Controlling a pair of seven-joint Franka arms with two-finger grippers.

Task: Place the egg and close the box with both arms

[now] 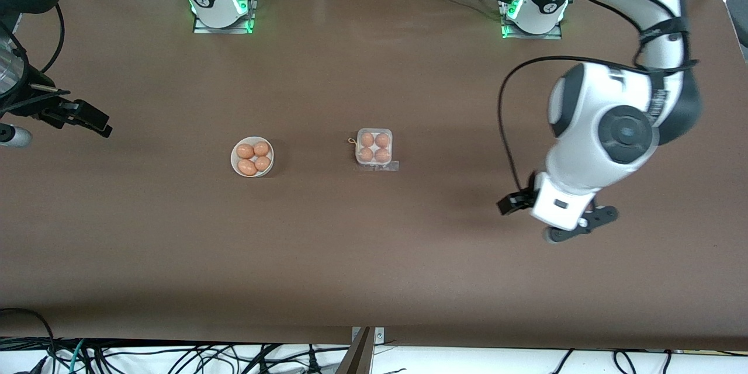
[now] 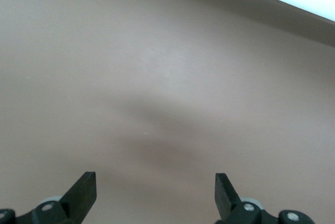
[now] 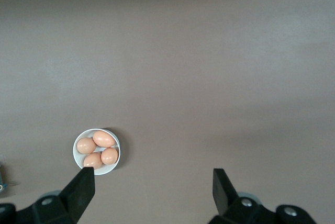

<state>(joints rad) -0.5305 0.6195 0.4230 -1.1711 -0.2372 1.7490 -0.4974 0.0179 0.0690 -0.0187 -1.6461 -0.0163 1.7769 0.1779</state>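
The small square clear-plastic egg box [image 1: 374,149] is sitting closed mid-worktop, holding four brown eggs, beside the round white bowl [image 1: 252,157] of eggs. The left gripper [image 2: 155,192] is hovering spread apart over bare brown worktop [image 1: 374,257] at its arm's end; the right gripper [image 3: 153,190] is waiting spread apart at its own end.

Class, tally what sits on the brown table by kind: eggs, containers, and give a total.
Brown eggs: 8, that is 4 in the round white bowl and 4 in the small square clear-plastic egg box.
Containers: 2, the bowl and the box.
Total: 10
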